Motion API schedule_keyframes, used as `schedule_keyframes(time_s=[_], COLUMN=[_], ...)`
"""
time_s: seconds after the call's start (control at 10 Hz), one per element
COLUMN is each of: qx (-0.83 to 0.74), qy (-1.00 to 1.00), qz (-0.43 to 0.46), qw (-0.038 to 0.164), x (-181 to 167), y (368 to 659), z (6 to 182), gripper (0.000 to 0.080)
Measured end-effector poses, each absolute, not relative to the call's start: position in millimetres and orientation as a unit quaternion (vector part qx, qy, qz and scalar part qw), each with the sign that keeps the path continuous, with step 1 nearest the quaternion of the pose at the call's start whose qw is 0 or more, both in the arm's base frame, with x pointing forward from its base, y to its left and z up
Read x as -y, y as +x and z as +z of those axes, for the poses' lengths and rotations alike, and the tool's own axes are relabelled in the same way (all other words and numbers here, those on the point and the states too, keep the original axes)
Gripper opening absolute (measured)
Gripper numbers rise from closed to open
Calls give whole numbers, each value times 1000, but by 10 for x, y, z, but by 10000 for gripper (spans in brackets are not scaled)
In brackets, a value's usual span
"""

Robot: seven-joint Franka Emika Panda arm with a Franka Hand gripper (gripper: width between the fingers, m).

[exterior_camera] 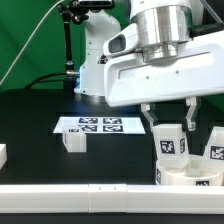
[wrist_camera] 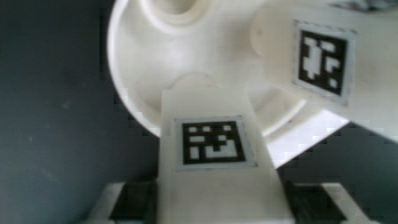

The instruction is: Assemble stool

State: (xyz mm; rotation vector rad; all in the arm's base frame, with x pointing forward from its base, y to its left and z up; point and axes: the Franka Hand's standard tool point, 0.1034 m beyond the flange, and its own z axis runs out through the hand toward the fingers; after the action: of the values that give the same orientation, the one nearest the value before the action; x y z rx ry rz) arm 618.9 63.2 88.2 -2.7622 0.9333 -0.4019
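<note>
Your tool (exterior_camera: 170,126) is clenched on a white blocky plastic leg (exterior_camera: 172,145), held upright at the exterior view's right. The round white compartmented plastic seat (exterior_camera: 192,181) lies directly beneath. The leg's long axis points down into it, so you likely need to turn the leg to screw it in.

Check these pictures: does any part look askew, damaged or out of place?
Nothing stands out. One leg is at the seat between the gripper's fingers, a second leg beside it. A third leg lies loose by the marker board, only not yet fitted. No damage shows.
</note>
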Motion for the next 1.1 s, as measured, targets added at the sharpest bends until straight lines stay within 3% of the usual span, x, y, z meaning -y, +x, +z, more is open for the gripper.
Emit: schedule_keyframes(time_s=[0.5, 1.1], qx=[-530, -699], qy=[-829, -690], qz=[-106, -64], qw=[146, 176], x=[-593, -690], y=[6173, 6191], z=[876, 896], gripper=[340, 340])
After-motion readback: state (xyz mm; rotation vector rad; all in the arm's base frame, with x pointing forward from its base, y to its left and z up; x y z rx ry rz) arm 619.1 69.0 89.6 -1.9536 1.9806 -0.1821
